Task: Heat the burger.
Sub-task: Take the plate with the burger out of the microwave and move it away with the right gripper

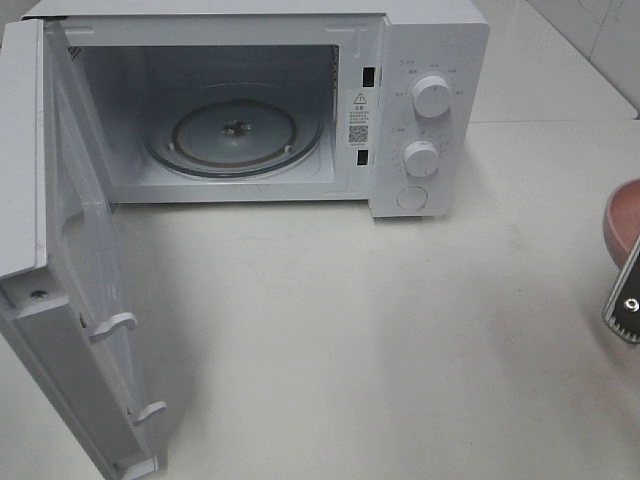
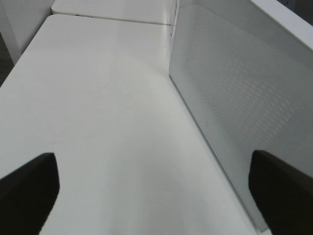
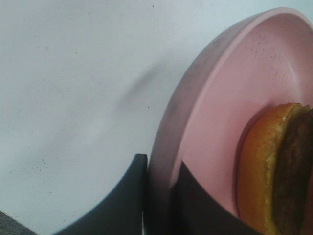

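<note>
Microwave (image 1: 420, 110) door (image 1: 70, 290) open, turntable (image 1: 235, 130) bare; right pincer (image 3: 159, 196) clamps plate (image 3: 205, 112) rim carrying burger (image 3: 274, 171), not yet loaded; left pincer (image 2: 154, 183) agape, empty.

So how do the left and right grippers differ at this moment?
The left gripper is open with its fingers wide apart and holds nothing; the right gripper is shut on the rim of the pink plate carrying the burger. The left is beside the microwave door; the right is at the table's right edge. Both have dark fingers.
</note>
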Robot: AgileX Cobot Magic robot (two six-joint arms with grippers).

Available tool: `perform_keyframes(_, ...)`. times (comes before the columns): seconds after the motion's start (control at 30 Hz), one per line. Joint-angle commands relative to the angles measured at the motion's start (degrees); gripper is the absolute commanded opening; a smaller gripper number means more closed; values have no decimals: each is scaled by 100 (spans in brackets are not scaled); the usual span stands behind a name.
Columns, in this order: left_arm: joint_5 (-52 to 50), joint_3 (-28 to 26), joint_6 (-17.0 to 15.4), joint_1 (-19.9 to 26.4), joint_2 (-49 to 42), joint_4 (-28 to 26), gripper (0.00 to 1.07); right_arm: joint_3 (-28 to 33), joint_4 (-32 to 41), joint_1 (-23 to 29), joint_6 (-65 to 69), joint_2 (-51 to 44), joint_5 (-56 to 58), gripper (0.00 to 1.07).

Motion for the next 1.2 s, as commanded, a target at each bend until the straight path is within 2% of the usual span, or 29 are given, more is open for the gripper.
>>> perform_keyframes(0.03,-52,17,17,17,-34,-46,98,-34,-602,11,498,92,447,0)
perform_keyframes(0.13,-52,17,11,17,-34,-46,98,-40,-871,11,1094,304,768,0)
perform_keyframes(0.43,-52,17,11,17,-34,-46,98,-201,-871,11,2051,854,773,0)
perform_keyframes(0.7,-52,17,11,17,-34,-46,98,-309,-1089,11,3856,2068,768,0)
perform_keyframes(0.8,-52,17,11,17,-34,-46,98,-309,-1134,11,4079,2160,762,0)
perform_keyframes(0.87,-52,17,11,17,-34,-46,98,-309,-1375,11,4985,2578,745,0)
perform_keyframes(1.13,-52,17,11,17,-34,-46,98,-309,-1833,11,5758,3140,630,0)
perform_keyframes(1.2,-52,17,11,17,-34,-46,98,-309,-1925,0,6131,3558,424,0)
